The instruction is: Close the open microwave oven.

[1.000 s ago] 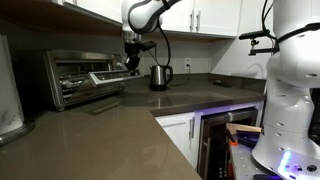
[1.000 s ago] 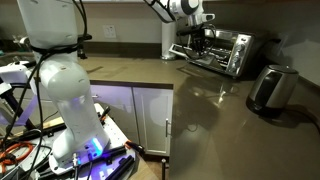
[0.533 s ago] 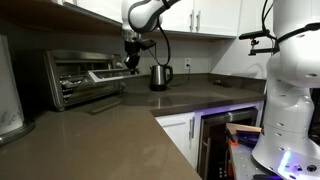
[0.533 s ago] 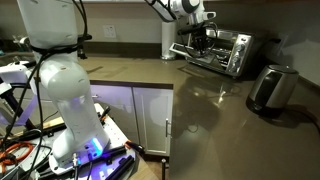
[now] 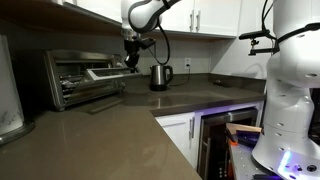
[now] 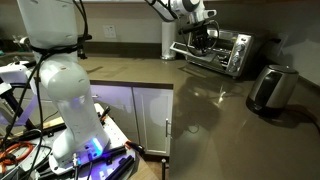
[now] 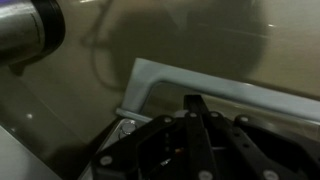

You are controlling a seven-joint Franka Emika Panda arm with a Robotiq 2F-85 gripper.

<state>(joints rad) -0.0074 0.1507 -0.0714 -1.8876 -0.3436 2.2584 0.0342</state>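
Observation:
The stainless-steel toaster oven (image 5: 62,78) stands on the counter by the wall and shows in both exterior views (image 6: 232,50). Its glass drop-down door (image 5: 106,73) hangs partly open, tilted up from flat. My gripper (image 5: 131,64) is at the door's outer edge by the bar handle (image 7: 205,82). In the wrist view the two fingers (image 7: 195,104) are pressed together with nothing between them, just under the pale handle bar. In an exterior view the gripper (image 6: 204,42) is in front of the oven opening.
A small dark kettle (image 5: 160,76) stands on the counter just beside the gripper, also visible nearer the camera (image 6: 271,88). A large white robot body (image 5: 292,90) stands off the counter's edge (image 6: 60,80). An open dark cabinet unit (image 5: 226,136) sits below the counter.
The oven door's outer edge has risen slightly with my gripper against it. Little else has moved.

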